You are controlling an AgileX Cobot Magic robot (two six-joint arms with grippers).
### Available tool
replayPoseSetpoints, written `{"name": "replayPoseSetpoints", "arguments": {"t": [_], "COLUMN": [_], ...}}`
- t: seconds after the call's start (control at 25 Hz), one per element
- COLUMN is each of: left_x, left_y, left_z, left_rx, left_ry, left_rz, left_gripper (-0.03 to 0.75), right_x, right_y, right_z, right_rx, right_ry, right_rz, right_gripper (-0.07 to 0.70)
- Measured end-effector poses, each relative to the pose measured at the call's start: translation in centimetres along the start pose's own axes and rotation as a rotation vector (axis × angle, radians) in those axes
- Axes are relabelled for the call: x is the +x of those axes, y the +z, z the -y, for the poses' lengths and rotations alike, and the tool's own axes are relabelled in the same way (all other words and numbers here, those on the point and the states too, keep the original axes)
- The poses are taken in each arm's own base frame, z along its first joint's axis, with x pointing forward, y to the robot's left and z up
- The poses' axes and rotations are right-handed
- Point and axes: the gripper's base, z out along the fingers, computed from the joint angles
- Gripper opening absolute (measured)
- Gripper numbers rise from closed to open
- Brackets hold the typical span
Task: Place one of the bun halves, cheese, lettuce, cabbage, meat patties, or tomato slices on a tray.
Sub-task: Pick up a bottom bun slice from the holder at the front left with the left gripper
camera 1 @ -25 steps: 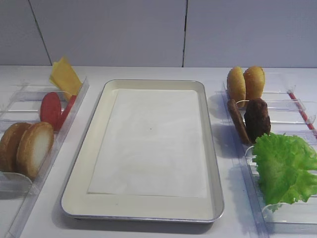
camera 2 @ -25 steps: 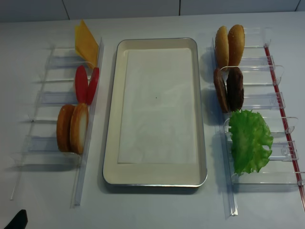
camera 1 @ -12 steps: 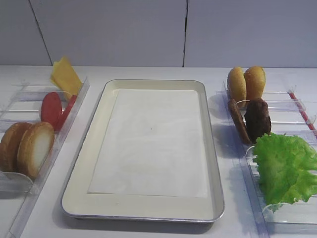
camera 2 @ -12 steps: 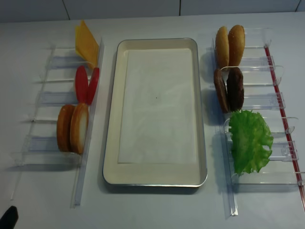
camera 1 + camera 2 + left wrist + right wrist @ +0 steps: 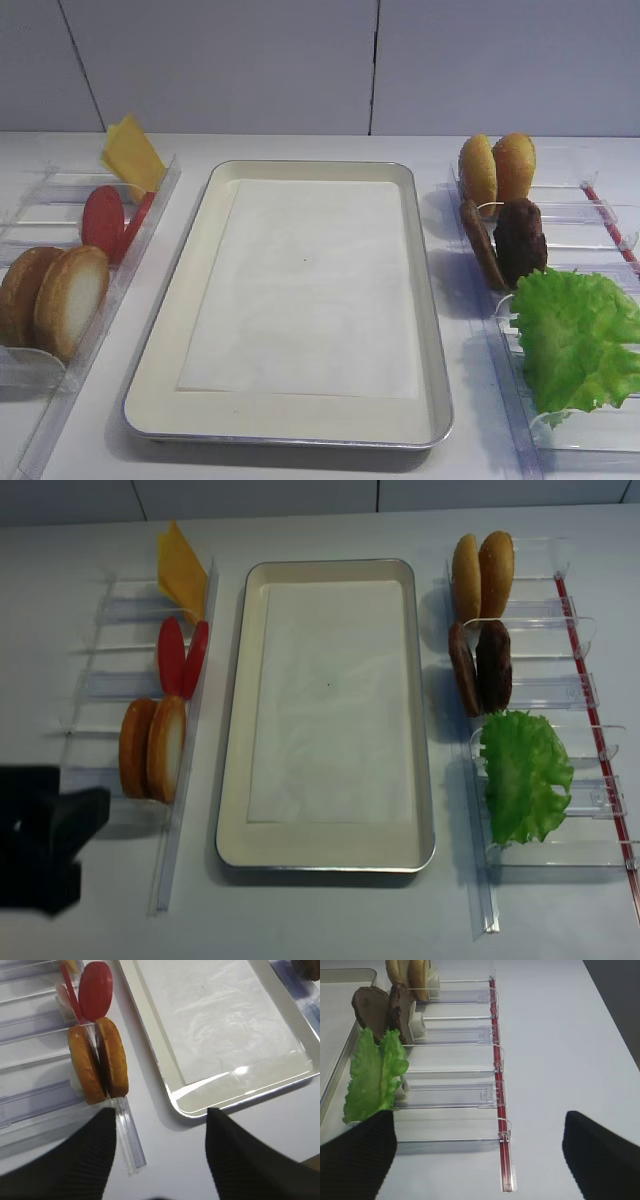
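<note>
An empty paper-lined tray (image 5: 232, 730) lies in the middle. In the left rack stand two bun halves (image 5: 152, 748), tomato slices (image 5: 180, 658) and cheese (image 5: 180, 572). The right rack holds two more bun halves (image 5: 482, 575), meat patties (image 5: 480, 668) and lettuce (image 5: 525, 775). Cabbage is out of view. My left gripper (image 5: 160, 1155) hovers open and empty just in front of the left bun halves (image 5: 100, 1065), near the tray's front left corner (image 5: 175, 1102). My right gripper (image 5: 480, 1155) is open and empty in front of the near end of the right rack.
Clear plastic racks (image 5: 110, 685) (image 5: 560, 695) flank the tray, the right one with a red strip (image 5: 497, 1085) along its outer side. The dark left arm (image 5: 45, 835) covers the table's front left corner. A grey wall (image 5: 300, 60) closes the back.
The left arm has come up from the bottom left corner of the realsense view to the near end of the left rack. The food items have not moved.
</note>
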Motion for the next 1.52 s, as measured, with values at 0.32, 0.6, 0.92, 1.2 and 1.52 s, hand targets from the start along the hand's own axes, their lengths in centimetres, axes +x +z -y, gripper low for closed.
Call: {"name": "replayPoseSetpoints", "arguments": {"t": [0.32, 0.6, 0.92, 1.2, 1.52], "left_x": [-4.8, -5.9, -6.2, -6.2, -6.1], "left_y": [4.4, 9.7, 12.2, 13.1, 14.6], "left_z": [-1.3, -2.8, -3.6, -3.8, -2.5], "left_rx": [0.040, 0.034, 0.002, 0.003, 0.010], "left_ry": [-0.072, -0.163, -0.156, -0.162, -0.079], "left_rz": [-0.111, -0.266, -0.290, -0.315, -0.355], "left_gripper": [0.391, 0.391, 0.391, 0.391, 0.391], "right_x": [0.0, 0.0, 0.0, 0.0, 0.0], "right_y": [0.0, 0.0, 0.0, 0.0, 0.0], "right_z": [0.0, 0.0, 0.0, 0.0, 0.0], "right_rx": [0.000, 0.000, 0.000, 0.000, 0.000], "right_ry": [0.000, 0.000, -0.002, -0.002, -0.002], "right_rz": [0.000, 0.000, 0.000, 0.000, 0.000], "right_gripper": [0.694, 0.694, 0.694, 0.694, 0.694]}}
